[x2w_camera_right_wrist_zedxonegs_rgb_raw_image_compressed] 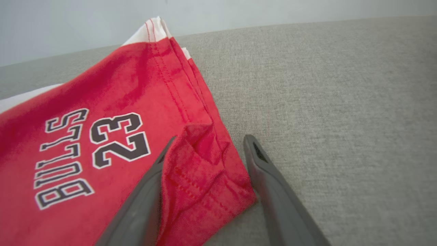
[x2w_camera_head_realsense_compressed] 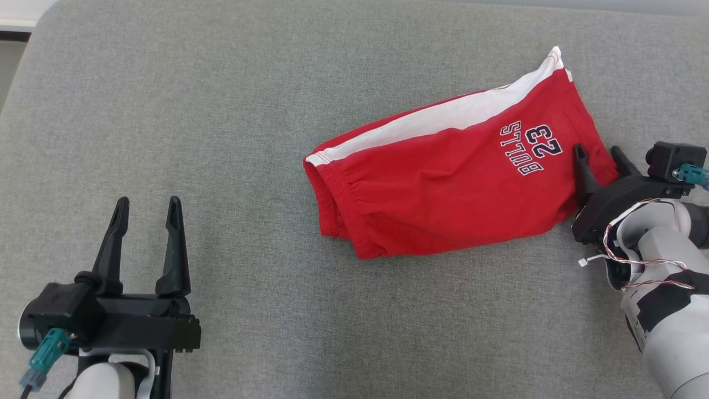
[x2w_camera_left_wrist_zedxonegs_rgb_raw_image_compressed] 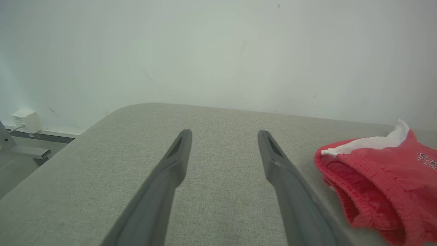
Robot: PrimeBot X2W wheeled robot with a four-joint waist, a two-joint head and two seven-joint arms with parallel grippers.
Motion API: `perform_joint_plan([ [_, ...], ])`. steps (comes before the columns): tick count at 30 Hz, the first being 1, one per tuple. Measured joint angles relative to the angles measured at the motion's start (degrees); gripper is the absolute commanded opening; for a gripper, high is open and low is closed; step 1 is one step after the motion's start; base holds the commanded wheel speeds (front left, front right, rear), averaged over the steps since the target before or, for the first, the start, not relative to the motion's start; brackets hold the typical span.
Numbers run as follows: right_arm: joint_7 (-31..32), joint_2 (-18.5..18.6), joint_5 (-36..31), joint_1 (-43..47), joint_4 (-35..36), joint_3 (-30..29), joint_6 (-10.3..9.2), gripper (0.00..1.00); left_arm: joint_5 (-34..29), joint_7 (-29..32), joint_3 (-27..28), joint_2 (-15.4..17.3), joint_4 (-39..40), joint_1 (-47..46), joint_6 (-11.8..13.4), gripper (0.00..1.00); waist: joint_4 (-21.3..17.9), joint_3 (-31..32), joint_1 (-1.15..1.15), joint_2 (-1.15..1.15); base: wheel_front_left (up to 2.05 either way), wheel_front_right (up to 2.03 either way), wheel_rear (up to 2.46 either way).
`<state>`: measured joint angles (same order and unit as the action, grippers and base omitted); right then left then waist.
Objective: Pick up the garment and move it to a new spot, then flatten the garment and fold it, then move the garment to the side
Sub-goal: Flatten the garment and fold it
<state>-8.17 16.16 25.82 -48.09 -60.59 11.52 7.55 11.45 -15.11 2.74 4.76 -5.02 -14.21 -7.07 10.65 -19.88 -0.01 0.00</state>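
Red "BULLS 23" shorts (x2w_camera_head_realsense_compressed: 443, 183), one pair with a white side stripe, lie folded double on a grey fabric-covered surface (x2w_camera_head_realsense_compressed: 221, 111), right of centre in the head view, waistband pointing left and leg hems to the right. At the near hem corner the right gripper (x2w_camera_head_realsense_compressed: 597, 151) reaches in low from the right, forearm bent back toward the robot, its two dark fingers spread with a rumpled corner of cloth lying loose between them, not pinched. The left gripper (x2w_camera_head_realsense_compressed: 149, 200), one of two in view, hovers at the lower left, well apart from the shorts, fingers pointing forward, parted and empty. Bare grey fabric stretches wide to the left and in front of the shorts; the surface's rounded far-left corner ends before a pale wall (x2w_camera_left_wrist_zedxonegs_rgb_raw_image_compressed: 218, 51)
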Motion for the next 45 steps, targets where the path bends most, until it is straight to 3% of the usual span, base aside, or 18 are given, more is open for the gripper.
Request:
perform_joint_plan([
  [1, -0.01, -0.09, 0.31, 0.01, -0.05, 0.16, 0.00, 0.00, -0.37, 0.00, 0.27, -0.21, -0.08, 0.16, -0.01, 1.00, 0.05, 0.07, 0.00, 0.00, 0.00, 0.00, 0.00],
  [11, -2.37, -0.21, 5.13, 4.67, 1.59, 3.04, 0.00, 0.00, -1.93, 0.00, 1.58, -1.19, -0.63, 1.98, -0.44, 1.00, -1.80, 3.23, 0.01, 0.00, 0.00, 0.00, 0.00],
  [25, -4.04, 7.73, 12.01, 14.50, 7.15, 3.16, 0.00, 0.00, -2.80, 0.00, 1.21, -1.12, -0.77, 4.95, -0.44, 1.00, -6.40, 8.50, 0.00, 0.00, 0.00, 0.00, 0.00],
  [35, -5.50, 5.44, 10.31, 14.43, 13.79, 6.05, 0.00, 0.00, -2.89, 0.00, 1.04, -1.14, -0.99, 6.51, -0.45, 1.00, -7.35, 10.19, 0.01, 0.00, 0.00, 0.00, 0.00],
  [45, -5.80, 0.70, 8.13, 14.05, 22.52, 11.35, 0.00, 0.00, -2.97, 0.00, 0.77, -1.16, -1.32, 6.65, -0.44, 1.00, -6.85, 11.28, 0.01, 0.00, 0.00, 0.00, 0.00],
])
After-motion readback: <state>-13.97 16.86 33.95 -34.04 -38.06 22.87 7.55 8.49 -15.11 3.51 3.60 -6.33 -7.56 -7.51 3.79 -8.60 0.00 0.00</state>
